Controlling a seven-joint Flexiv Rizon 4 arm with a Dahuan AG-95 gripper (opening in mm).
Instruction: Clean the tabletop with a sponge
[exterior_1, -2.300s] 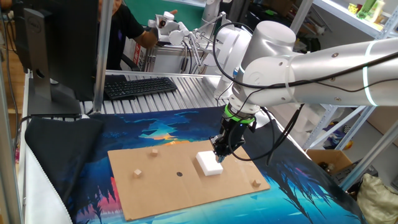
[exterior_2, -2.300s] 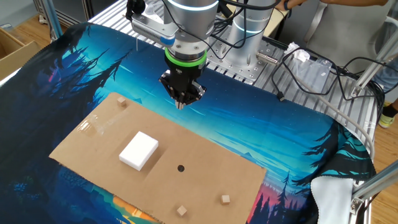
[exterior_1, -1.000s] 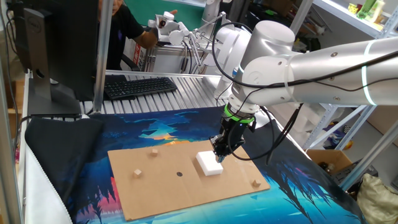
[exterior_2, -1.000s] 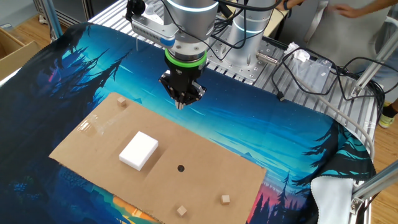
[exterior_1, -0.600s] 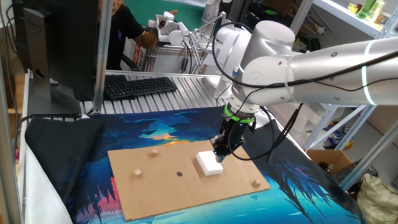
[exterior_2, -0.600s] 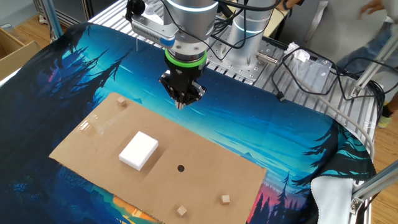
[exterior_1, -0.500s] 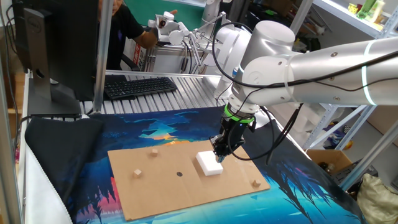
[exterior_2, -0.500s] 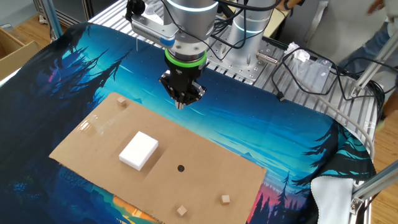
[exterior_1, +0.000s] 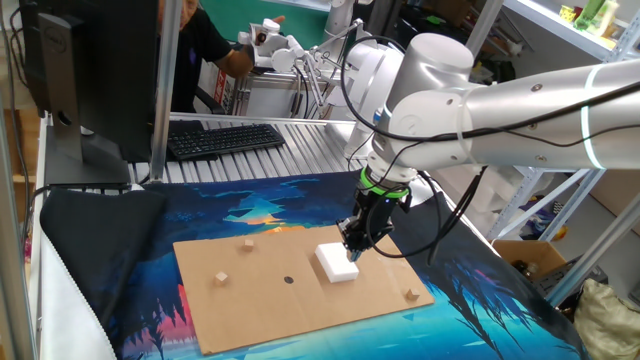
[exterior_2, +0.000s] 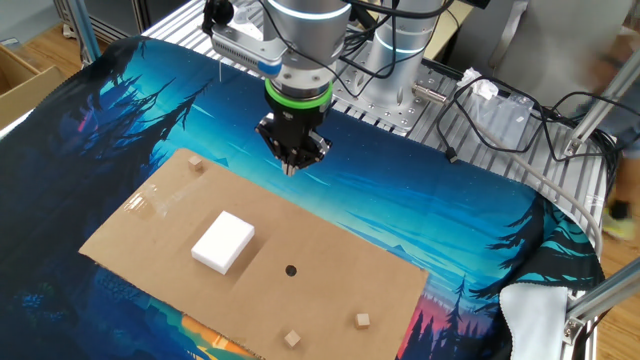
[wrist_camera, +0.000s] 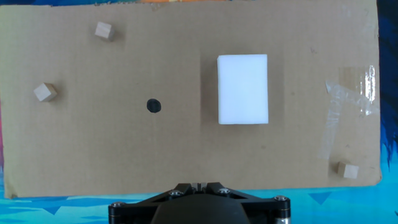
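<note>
The white sponge (exterior_1: 337, 263) lies flat on the brown cardboard tabletop (exterior_1: 300, 295), free of the gripper. It also shows in the other fixed view (exterior_2: 223, 241) and in the hand view (wrist_camera: 242, 89). My gripper (exterior_2: 292, 168) hangs above the board's near edge, beside the sponge and apart from it, with its jaws shut and empty. In the hand view the gripper (wrist_camera: 200, 185) sits at the bottom edge, with the board (wrist_camera: 124, 149) and its dark dot (wrist_camera: 153, 106) ahead.
Small tan wooden cubes lie on the board (wrist_camera: 103, 30) (wrist_camera: 45, 92) (wrist_camera: 347, 170). Clear tape (wrist_camera: 348, 99) sticks to one board end. The blue printed mat (exterior_2: 420, 210) lies under the board. A keyboard (exterior_1: 225, 138) and monitor (exterior_1: 95, 75) stand at the back.
The arm, the gripper and the sponge have not moved. Only a person in the background at the far right of the other fixed view has shifted.
</note>
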